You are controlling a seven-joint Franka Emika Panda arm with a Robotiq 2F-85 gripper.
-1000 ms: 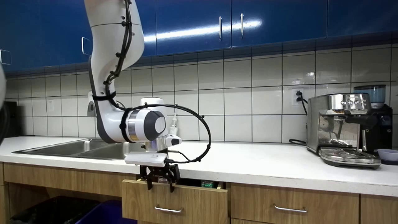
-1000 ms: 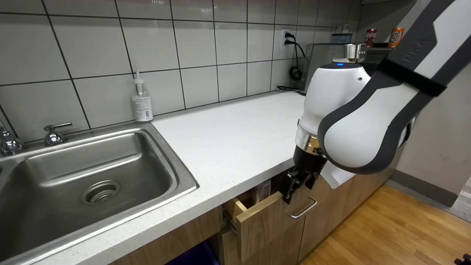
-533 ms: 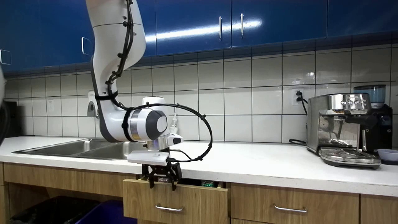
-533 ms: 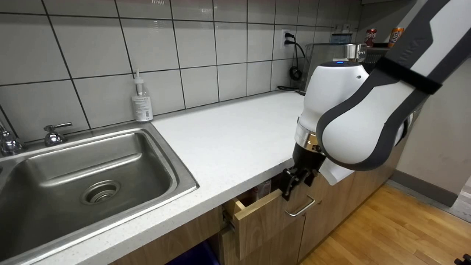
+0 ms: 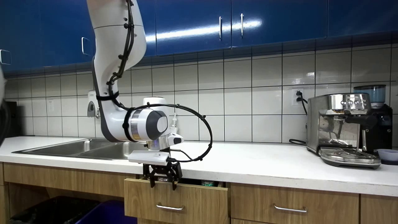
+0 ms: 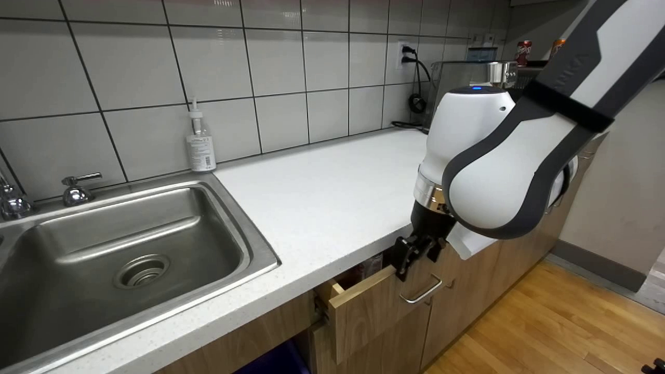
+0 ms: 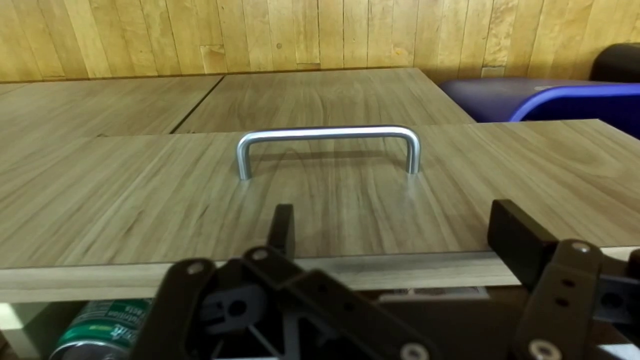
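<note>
- Drawer (image 5: pixel 202 202) and gripper (image 7: pixel 392 215) have both crept in a little toward the desk (image 5: pixel 248 155) since a second ago.
- Gripper's released, with its fingers (image 7: pixel 515 235) spread well apart, both hanging over the outer face of the drawer by its top edge. Can't tell if they're actually touching the wood.
- That drawer is right below my gripper, partly pulled out from under the desk's edge.
- Silver handle (image 7: pixel 330 132) sits on the same face, lower than my fingertips.
- Inside the drawer, off to one side of the gripper, I've got a green-labelled container (image 7: pixel 105 330), only partly visible.
- Desk surface is behind and above my fingertips, with a coffee machine (image 5: pixel 337 130) on it, well off to the gripper's right in an exterior view.
- Purple-blue bin (image 5: pixel 108 214) is lower than the gripper and off to its left, also in an exterior view.
</note>
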